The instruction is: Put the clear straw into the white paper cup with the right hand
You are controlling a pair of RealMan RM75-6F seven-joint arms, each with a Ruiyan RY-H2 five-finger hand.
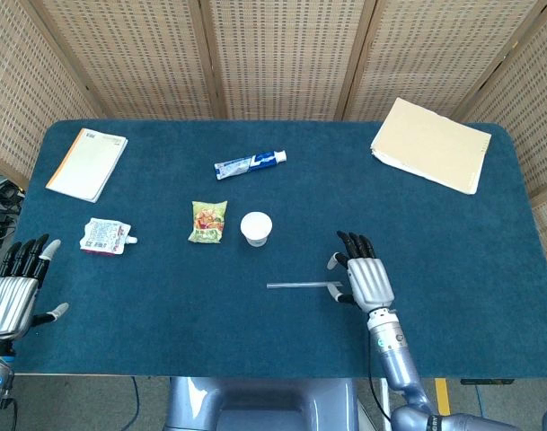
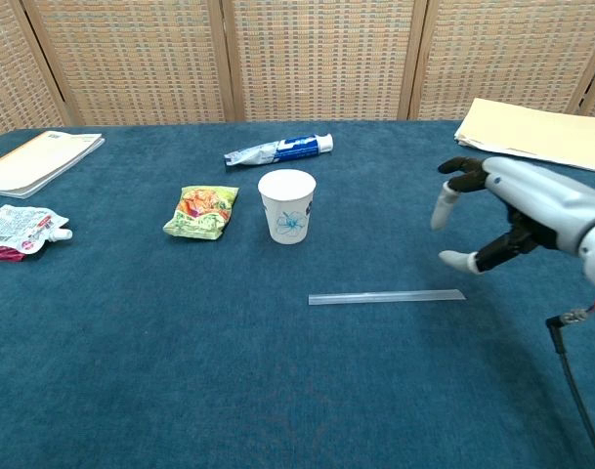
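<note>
The clear straw (image 1: 304,285) (image 2: 386,297) lies flat on the blue table, pointing left to right. Behind its left end stands the white paper cup (image 1: 256,227) (image 2: 287,205), upright with a blue flower print. My right hand (image 1: 363,277) (image 2: 507,210) hovers open over the straw's right end, fingers spread and holding nothing. My left hand (image 1: 14,292) hovers open at the table's near left edge, seen only in the head view.
A green snack packet (image 1: 208,221) lies left of the cup and a toothpaste tube (image 1: 249,164) behind it. A white pouch (image 1: 104,236) and a notebook (image 1: 87,163) lie far left. Beige folders (image 1: 431,144) sit at the back right.
</note>
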